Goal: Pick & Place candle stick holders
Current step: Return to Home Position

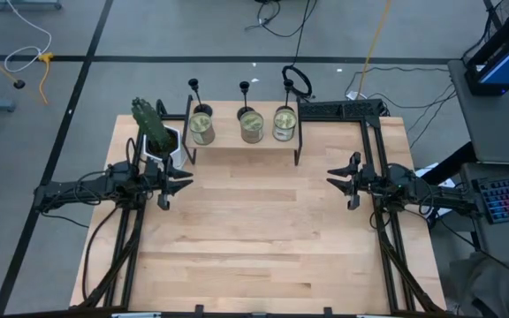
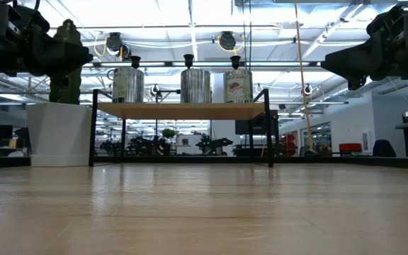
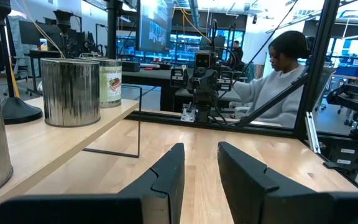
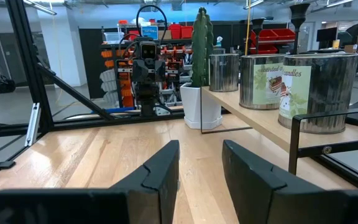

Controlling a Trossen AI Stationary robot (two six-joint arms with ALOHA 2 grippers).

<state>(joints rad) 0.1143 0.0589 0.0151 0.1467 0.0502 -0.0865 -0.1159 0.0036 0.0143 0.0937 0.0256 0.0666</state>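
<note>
Three black candle stick holders stand upright along the back of a low wooden shelf at the table's far middle. Each stands behind a squat round jar. In the low view their cups show above the jars. One holder's round base rests flat on the shelf. My left gripper hovers open at the table's left, level, with nothing between its fingers. My right gripper hovers open at the table's right, facing the left one.
Three greenish jars fill the shelf's front. A green plant in a white pot stands by the shelf's left end, close to my left gripper. A person sits beyond the table's right side. Bare wood lies between the arms.
</note>
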